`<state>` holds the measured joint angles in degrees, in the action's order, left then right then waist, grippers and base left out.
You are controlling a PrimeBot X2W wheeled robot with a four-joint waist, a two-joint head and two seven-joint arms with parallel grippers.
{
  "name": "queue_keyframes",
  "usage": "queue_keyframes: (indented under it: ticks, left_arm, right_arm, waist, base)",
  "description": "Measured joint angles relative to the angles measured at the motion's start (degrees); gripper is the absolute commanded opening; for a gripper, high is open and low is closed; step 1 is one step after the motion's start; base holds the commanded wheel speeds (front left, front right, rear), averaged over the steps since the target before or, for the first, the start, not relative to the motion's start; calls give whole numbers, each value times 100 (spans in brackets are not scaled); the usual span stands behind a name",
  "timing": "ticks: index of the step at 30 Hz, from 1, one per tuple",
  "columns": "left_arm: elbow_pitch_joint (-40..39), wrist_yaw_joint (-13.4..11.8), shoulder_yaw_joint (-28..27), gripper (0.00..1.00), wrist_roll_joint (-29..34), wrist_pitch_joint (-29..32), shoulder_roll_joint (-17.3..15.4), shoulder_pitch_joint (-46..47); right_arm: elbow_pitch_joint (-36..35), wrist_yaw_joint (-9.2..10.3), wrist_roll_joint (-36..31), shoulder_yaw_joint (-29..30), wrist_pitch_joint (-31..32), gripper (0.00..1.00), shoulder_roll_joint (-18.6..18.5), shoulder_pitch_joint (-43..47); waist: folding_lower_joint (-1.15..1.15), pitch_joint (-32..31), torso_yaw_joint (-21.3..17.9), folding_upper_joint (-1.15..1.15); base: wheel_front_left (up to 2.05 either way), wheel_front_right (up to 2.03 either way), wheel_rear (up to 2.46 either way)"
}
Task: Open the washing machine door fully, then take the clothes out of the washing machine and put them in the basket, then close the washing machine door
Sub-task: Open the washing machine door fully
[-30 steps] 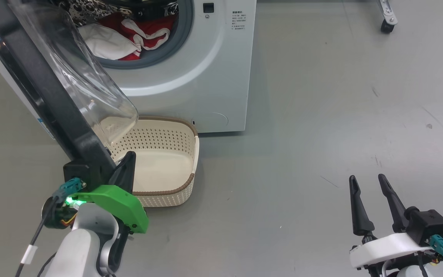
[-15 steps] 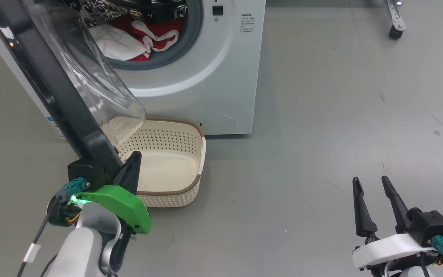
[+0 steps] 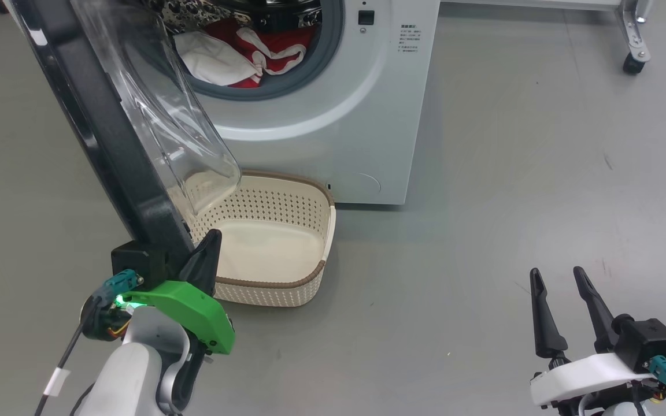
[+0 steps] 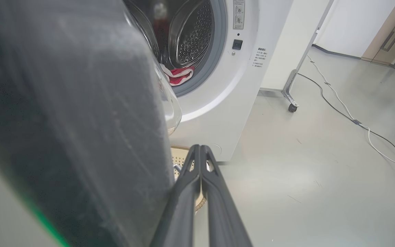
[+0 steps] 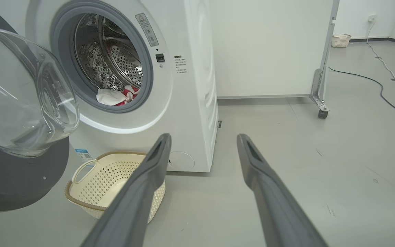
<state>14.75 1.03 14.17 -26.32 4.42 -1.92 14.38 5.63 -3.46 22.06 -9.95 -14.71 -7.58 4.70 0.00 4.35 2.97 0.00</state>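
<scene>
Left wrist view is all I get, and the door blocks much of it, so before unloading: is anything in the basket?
Observer: No, the basket is empty, its bottom bare.
Operator: Where is my right claw?
Observer: It hangs open above the floor, right of the washing machine.
Operator: Any clothes besides the red garment?
Observer: Yes, white fabric lies beside it, to its left in the head view.

The grey floor carries the washing machine and the basket.
</scene>
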Motion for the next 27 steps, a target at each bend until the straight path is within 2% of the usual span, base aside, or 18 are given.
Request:
queue_keyframes:
  ticks: [18, 27]
  left_arm:
    - [165, -55, -248, 0, -92, -158, -4, 1]
    - [126, -133, -493, 0, -157, -224, -148, 1]
  right_arm:
    - [41, -60, -52, 3, 0, 100, 46, 47]
    - [40, -101, -113, -90, 0, 100, 46, 46]
  waist:
    - [0, -42, 764, 0]
    - [0, 102, 953, 0]
  base:
    - [0, 0, 0]
    - [0, 0, 0]
